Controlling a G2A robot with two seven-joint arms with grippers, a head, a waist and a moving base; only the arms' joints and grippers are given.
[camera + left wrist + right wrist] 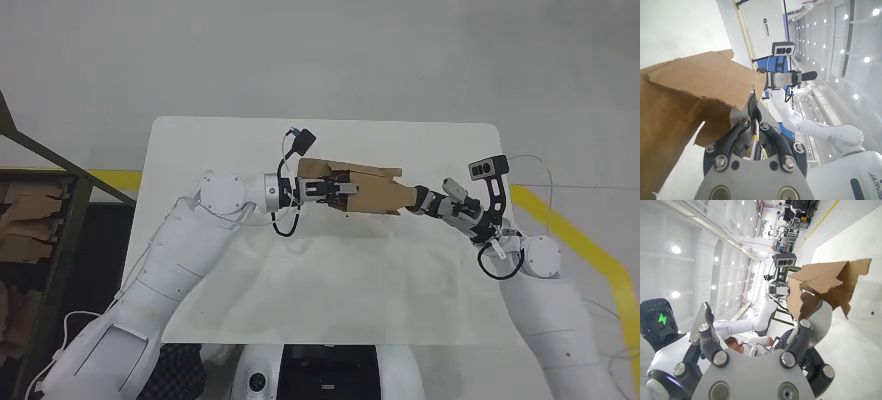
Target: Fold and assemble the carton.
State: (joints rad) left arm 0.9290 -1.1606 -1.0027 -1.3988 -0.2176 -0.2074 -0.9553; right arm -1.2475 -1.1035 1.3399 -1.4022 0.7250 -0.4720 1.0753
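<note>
Left end effector (pixel 345 187) is pinched shut on an edge of the carton (pixel 380 192), with its fingers (pixel 751 102) almost together and cardboard clamped between them. Right end effector (pixel 428 194) is spread wide and grips nothing. One of its fingers (pixel 818 311) sits against the carton's ragged end, the other finger (pixel 703 315) is out in free air.

Carton is brown corrugated card, partly folded, with loose flaps and torn edges. It spans between the two end effectors over the far-middle part of the white table (pixel 250 280), long axis running left to right. Left end effector is at its left end, right end effector at its right end. Carton looks lifted off the table, but the top view is too flat to be sure.

A small dark speck (pixel 872 313) lies on the table near the carton.
</note>
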